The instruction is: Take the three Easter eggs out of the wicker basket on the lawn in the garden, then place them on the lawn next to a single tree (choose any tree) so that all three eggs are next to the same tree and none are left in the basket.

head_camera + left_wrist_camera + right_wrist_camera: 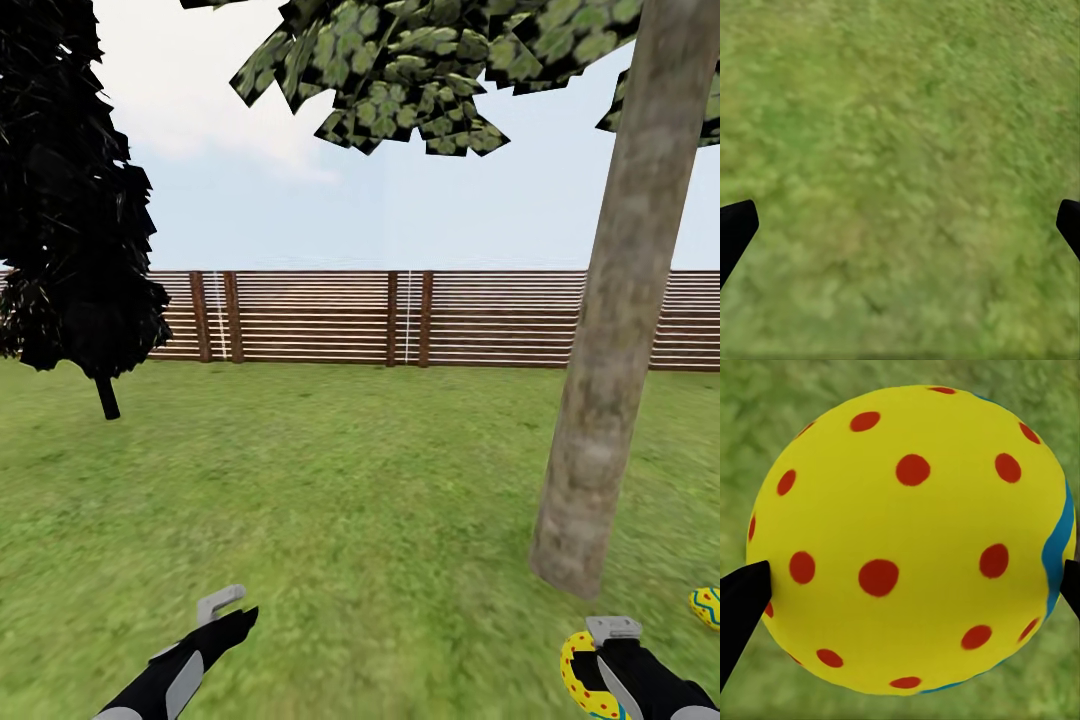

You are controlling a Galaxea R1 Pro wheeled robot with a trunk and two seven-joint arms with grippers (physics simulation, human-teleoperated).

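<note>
A: What does the right claw (907,577) hold?
B: It is clamped on a yellow Easter egg (907,540), low above the lawn (330,500), near the tree (610,350).
A: And the left claw (900,225)?
B: Spread apart over bare grass. Another egg (706,606) lies beside the trunk.

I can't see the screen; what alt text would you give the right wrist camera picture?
A yellow Easter egg with red dots and a blue zigzag band at one edge is gripped between the two black fingertips of the right tool. Blurred green lawn lies behind it.
</note>
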